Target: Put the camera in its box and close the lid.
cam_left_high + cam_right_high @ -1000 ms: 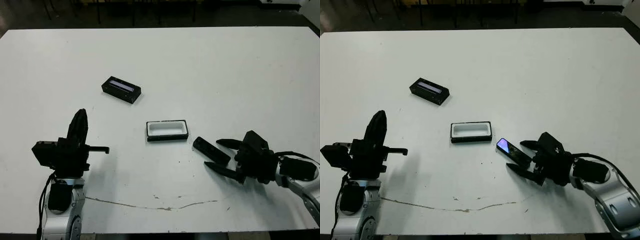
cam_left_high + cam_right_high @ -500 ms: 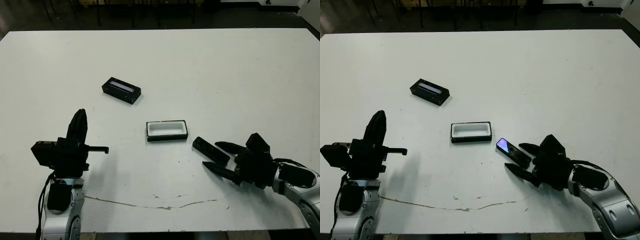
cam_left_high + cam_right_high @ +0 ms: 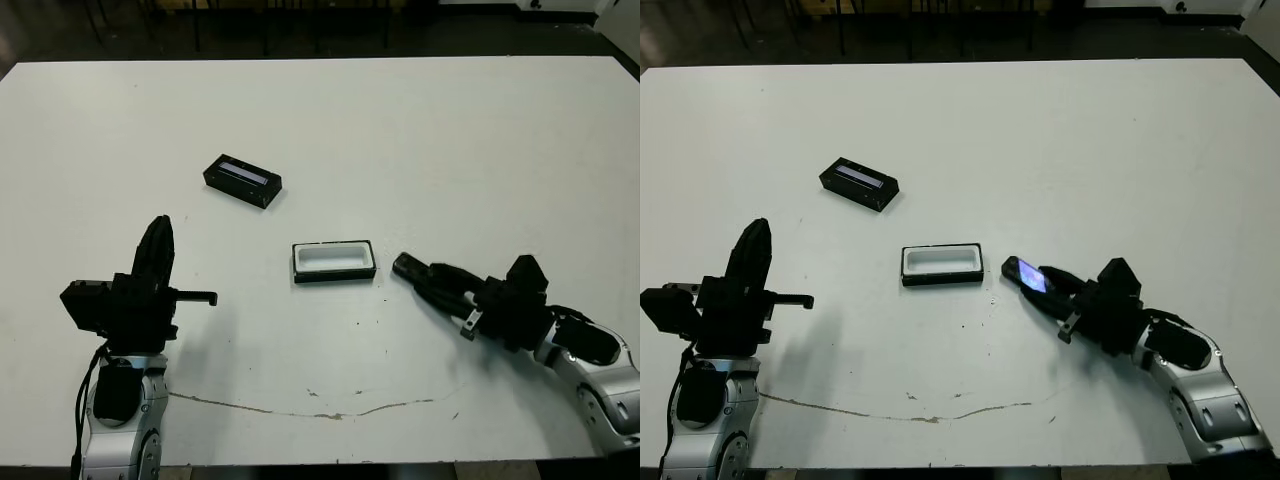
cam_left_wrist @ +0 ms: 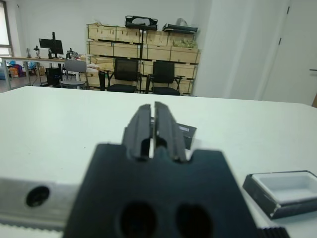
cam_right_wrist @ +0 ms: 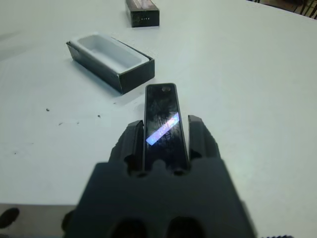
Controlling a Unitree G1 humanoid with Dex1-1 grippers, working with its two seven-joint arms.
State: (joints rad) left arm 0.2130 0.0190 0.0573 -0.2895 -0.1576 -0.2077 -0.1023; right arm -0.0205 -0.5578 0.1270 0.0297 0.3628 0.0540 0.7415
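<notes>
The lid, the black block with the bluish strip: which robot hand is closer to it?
Left. The left gripper sits just below-left of the lid; the right gripper is farther, beyond the box.

Head stereo overhead; wrist views low, probably near the box [image 5: 110, 60].

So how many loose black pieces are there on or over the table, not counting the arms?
3. The lid lies far back on the left; the box sits open mid-table; the camera is clamped in the right gripper, beside the box. None appears hidden.
</notes>
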